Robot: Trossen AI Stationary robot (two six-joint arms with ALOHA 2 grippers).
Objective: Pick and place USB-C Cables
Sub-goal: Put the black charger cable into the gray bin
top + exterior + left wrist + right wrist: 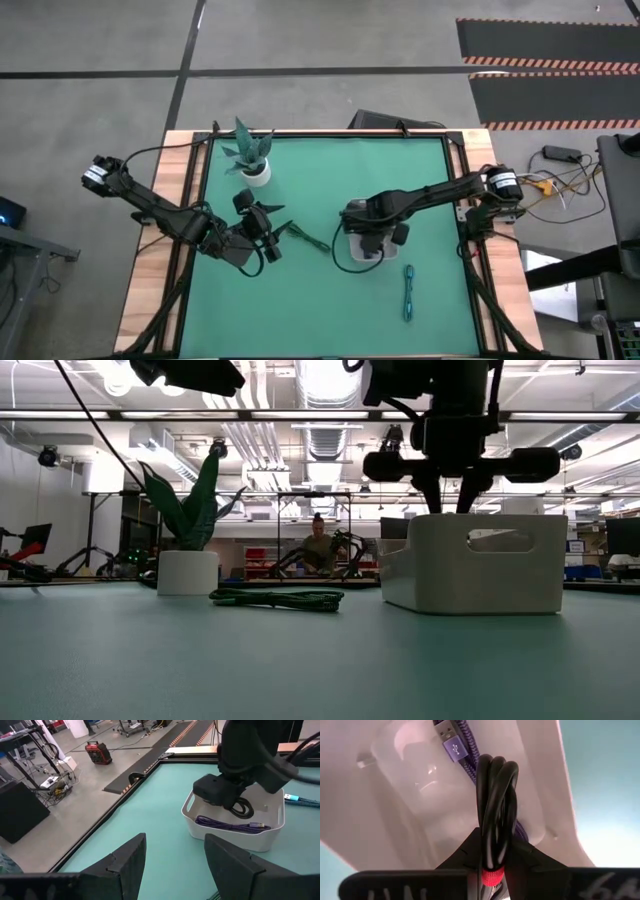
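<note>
A white tray (365, 250) sits at mid-table, and a purple cable (232, 824) lies in it. My right gripper (372, 232) hangs over the tray (470, 565), shut on the black cable with the red tie (495, 805). The dark green cable (305, 238) lies flat on the mat to the tray's left, also in the low view (280, 598). The teal cable (408, 290) lies near the table's near edge, right of the tray. My left gripper (268, 240) is open just left of the green cable and touches nothing. My right gripper pinches the black cable bundle between its two fingers close to the red tie (491, 878). The fingers come from above, pointing down, and lie along the bundle. Its looped end (242, 807) hangs below the fingertips inside the tray, above the purple cable.
A potted plant (250, 158) in a white pot stands at the far left of the green mat (330, 310). Wooden rails with black wires frame the table's sides. A person (318, 545) sits in the room far behind the table.
</note>
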